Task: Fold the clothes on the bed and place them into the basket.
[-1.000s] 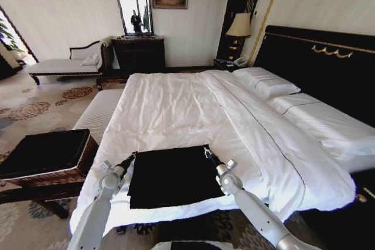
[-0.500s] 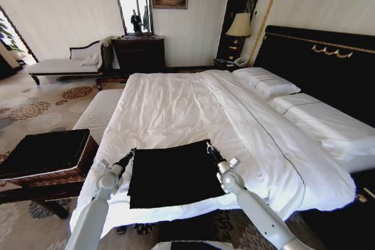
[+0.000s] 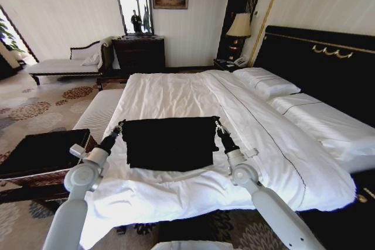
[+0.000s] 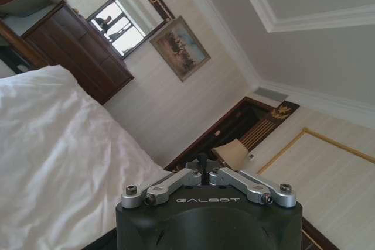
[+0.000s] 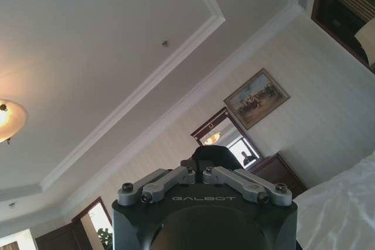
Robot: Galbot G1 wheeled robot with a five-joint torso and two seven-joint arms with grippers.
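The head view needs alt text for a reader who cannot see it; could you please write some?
Both grippers, left and right, hold the upper corners of a black top, lifted slightly above a large white bed. A brown wicker basket with black lining stands beside the bed on the robot's left, and white pillows lie against a black headboard.

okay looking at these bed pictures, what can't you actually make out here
- Lettering on the black top: head view, no print shows on the folded cloth.
- Basket: head view, cut off by the picture's left edge.
- Bed: head view, cut off at right.
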